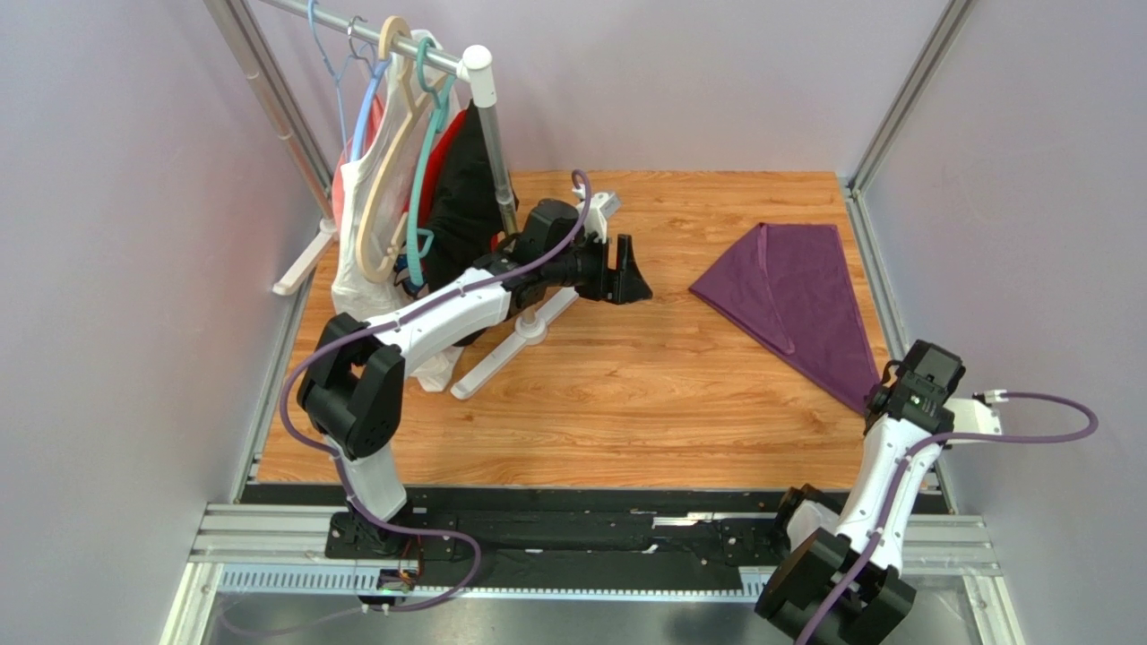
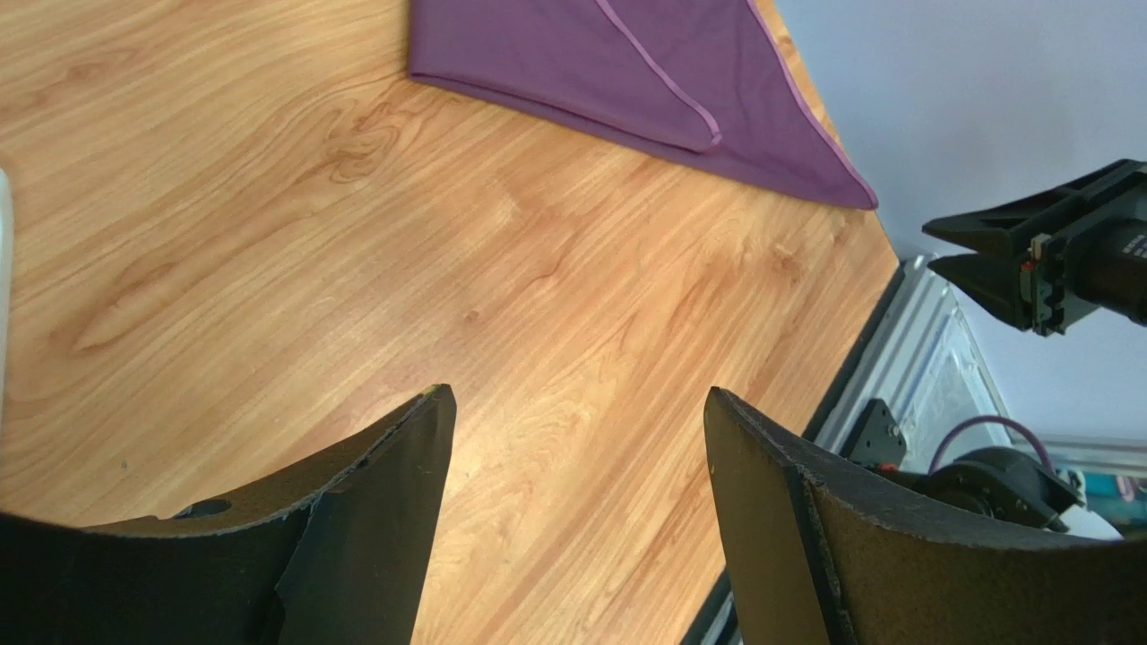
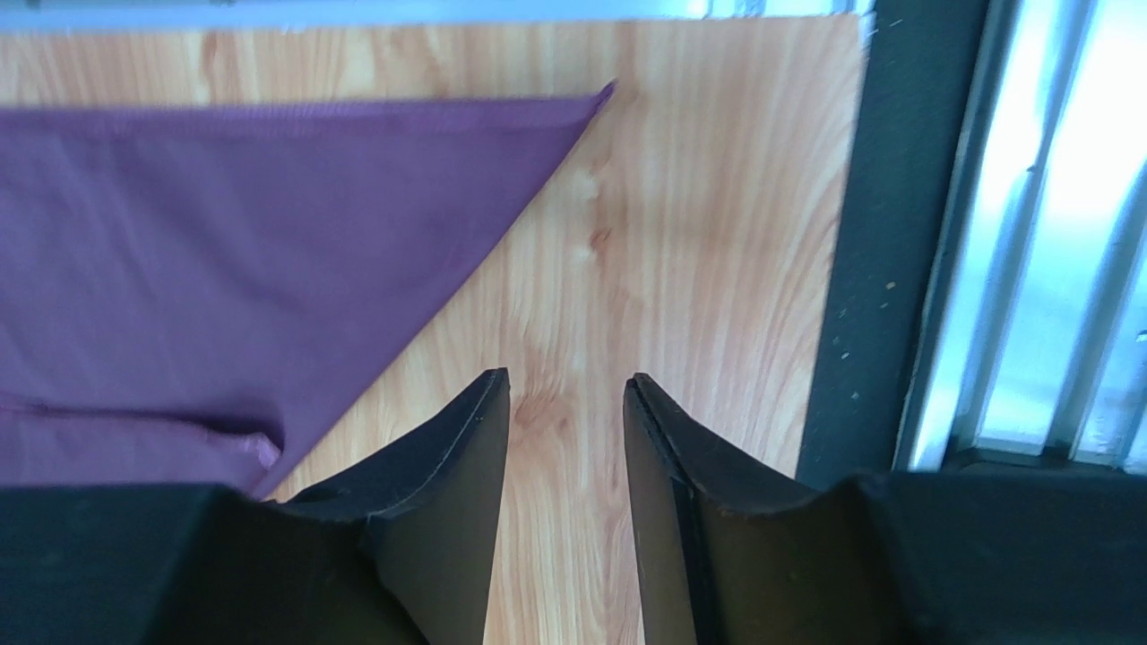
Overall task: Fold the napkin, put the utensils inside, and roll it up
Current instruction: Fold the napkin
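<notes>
From above, the napkin [image 1: 801, 303] lies folded into a long purple triangle on the table [image 1: 646, 390]. It sits in the far right part, its long side running along the right edge towards the near right corner. The left gripper [image 1: 630, 273] hangs over the middle of the far half, pointing at the napkin and well apart from it; its jaw gap is hard to read here. The right gripper [image 1: 889, 394] sits at the right edge, just beside the napkin's near tip, its fingers mostly hidden by the wrist. A clothes rack [image 1: 485, 121] with hung garments [image 1: 404, 188] fills the far left corner.

The left wrist view shows what the overhead does not: the left gripper [image 2: 579, 403] has its fingers spread wide, with only bare table [image 2: 269, 242] between them. The napkin [image 2: 606, 67] is cut off by the top of the frame, a folded flap showing on it. The right gripper [image 2: 943, 246] pokes in from the right.

In the right wrist view, the right gripper [image 3: 566, 383] has its fingers a narrow gap apart, holding nothing, over wood. The napkin [image 3: 242, 242] lies to their left, cut off at the frame's left edge and partly covered by the left finger.
</notes>
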